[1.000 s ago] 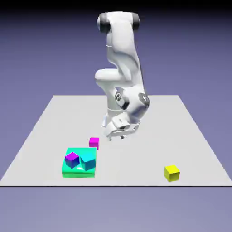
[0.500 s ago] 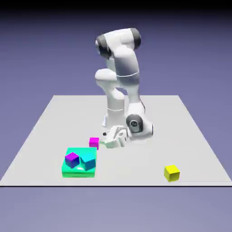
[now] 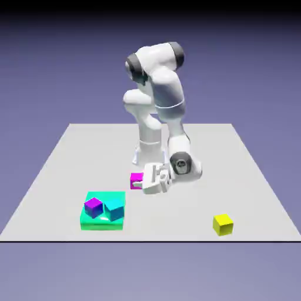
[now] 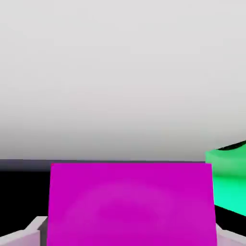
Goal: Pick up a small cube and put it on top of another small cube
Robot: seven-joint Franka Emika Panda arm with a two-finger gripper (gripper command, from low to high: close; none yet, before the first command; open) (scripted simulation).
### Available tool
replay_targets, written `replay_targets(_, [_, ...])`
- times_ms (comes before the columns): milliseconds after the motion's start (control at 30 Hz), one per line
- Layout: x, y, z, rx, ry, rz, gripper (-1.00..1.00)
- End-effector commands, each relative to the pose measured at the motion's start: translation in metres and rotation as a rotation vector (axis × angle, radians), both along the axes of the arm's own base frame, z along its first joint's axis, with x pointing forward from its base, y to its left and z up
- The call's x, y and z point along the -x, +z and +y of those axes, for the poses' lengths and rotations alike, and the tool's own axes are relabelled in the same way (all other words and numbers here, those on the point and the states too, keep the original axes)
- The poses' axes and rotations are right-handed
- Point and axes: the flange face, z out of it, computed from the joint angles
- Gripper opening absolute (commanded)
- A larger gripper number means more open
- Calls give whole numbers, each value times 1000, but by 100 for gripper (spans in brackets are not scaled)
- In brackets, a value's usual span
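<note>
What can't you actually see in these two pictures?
- Exterior view: the white hand covers much of the magenta cube and the tool.
- Hand view: the cube fills the bottom, hiding most of both fingertips; the green block is cut off by the right edge.

Pink cube (image 4: 130,204): flat, matt, smooth, untextured faces, faint soft sheen at centre.
Arm (image 3: 161,100): glossy white shell like moulded plastic, dark joint caps.
Gripper (image 3: 143,184): white, smooth casing.
Table (image 3: 235,170): matt pale grey, even.
Green block (image 3: 100,221): glossy, bright highlights.
Yellow cube (image 3: 223,224): smooth, matt.
</note>
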Motion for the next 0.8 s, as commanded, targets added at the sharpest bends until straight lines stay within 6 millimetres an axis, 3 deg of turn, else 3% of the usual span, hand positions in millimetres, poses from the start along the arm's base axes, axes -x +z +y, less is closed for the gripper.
replay_targets(0, [-15, 7, -1, -10, 41, -5, -100])
replay_targets(233, [-112, 74, -14, 15, 326, -24, -100])
replay_targets(333, [-138, 106, -32, 74, 423, -25, -100])
replay_targets(433, [-127, 103, -44, 66, 410, -23, -100])
replay_targets(567, [-150, 73, -87, 66, 411, -23, -100])
replay_targets(600, [-150, 73, -87, 66, 411, -23, 100])
replay_targets(633, [-150, 73, -87, 66, 411, -23, 100])
replay_targets(733, [-130, 99, -48, 66, 410, -24, 100])
replay_targets(767, [-127, 103, -44, 66, 410, -23, 100])
